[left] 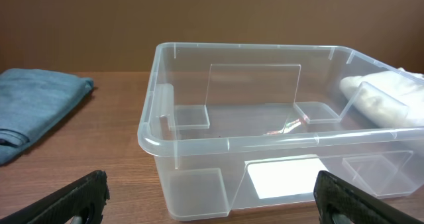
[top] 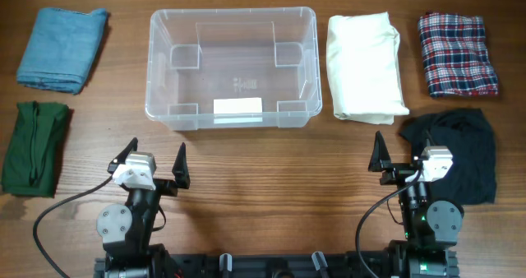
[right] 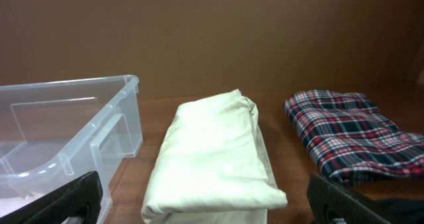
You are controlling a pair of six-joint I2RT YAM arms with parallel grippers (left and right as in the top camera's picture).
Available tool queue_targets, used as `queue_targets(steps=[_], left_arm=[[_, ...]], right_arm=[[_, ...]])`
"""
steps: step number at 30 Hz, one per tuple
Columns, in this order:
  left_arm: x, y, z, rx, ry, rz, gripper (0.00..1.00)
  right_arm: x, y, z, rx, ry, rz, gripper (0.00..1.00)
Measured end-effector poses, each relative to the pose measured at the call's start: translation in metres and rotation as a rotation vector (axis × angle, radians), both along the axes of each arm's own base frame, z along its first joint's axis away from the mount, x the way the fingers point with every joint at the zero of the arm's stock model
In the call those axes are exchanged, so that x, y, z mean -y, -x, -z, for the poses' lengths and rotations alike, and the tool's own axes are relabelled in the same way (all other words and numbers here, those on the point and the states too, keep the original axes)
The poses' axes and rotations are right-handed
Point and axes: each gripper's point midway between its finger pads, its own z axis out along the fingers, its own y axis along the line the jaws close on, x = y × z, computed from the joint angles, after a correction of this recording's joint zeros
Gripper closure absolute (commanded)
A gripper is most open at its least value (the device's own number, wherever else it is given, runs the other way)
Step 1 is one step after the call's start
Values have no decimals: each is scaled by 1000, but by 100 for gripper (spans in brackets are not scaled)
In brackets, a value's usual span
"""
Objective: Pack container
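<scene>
Container (top: 234, 68): upper centre, empty, mouth up, ready for you to fill.
Left gripper (top: 156, 152): lower left, spread wide, holding nothing.
Right gripper (top: 403, 146): lower right, spread wide, holding nothing, near the black cloth (top: 464, 142).

No writing could be read in any view: the white label (top: 237, 106) on the near wall of the container (top: 233, 13) showed blank, and a faint moulded mark (top: 244, 84) on its floor was too small to make out in the overhead view.
</scene>
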Motion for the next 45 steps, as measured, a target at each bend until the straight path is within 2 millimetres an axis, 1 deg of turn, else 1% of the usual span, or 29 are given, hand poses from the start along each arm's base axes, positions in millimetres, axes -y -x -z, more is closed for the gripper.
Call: queue_targets(steps=[4, 9, 16, 30, 32, 35, 36, 40, 43, 45], left_arm=[[0, 0, 0, 0, 0, 0, 0], [0, 0, 0, 0, 0, 0, 0], [0, 0, 0, 0, 0, 0, 0], [0, 0, 0, 0, 0, 0, 0], [0, 0, 0, 0, 0, 0, 0], [0, 0, 0, 0, 0, 0, 0], [0, 0, 0, 0, 0, 0, 0], [0, 0, 0, 0, 0, 0, 0], [0, 0, 0, 0, 0, 0, 0], [0, 0, 0, 0, 0, 0, 0]], right_arm=[[0, 0, 0, 0, 0, 1, 0], [10, 0, 0, 0, 67, 59, 0], [16, 0, 0, -2, 116, 89, 0], [16, 0, 0, -1, 119, 89, 0], [15, 0, -3, 9, 119, 82, 0], [11, 0, -12, 48, 120, 65, 0], [11, 0, -12, 47, 120, 63, 0], [10, 0, 3, -11, 108, 55, 0], [9, -2, 7, -31, 56, 52, 0], [10, -3, 4, -20, 18, 54, 0]])
